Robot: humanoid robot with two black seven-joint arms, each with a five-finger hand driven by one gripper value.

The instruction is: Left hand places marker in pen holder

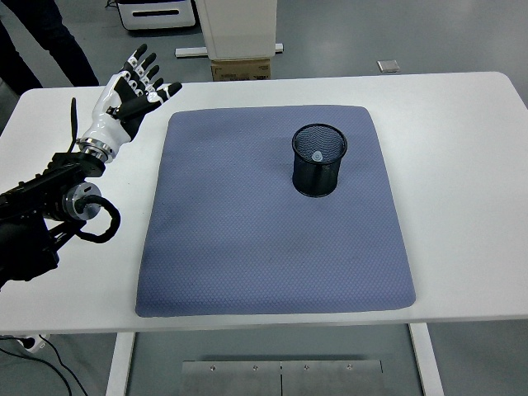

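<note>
Marker [317, 155] stands inside the mesh pen holder [318, 169] mid-mat [272, 247]; left hand [128, 92], fingers spread and empty, hovers over the bench's [462, 198] far-left corner, job apparently done.

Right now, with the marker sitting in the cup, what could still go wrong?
The left hand is open and raised over the table's far left corner; a wide swing could carry it past the edge. The marker stands inside the mesh pen holder; bumping the light holder could tip it on the mat.

Black mesh pen holder [318, 159], blue-grey textured mat [264, 239], white table [462, 181]
</note>
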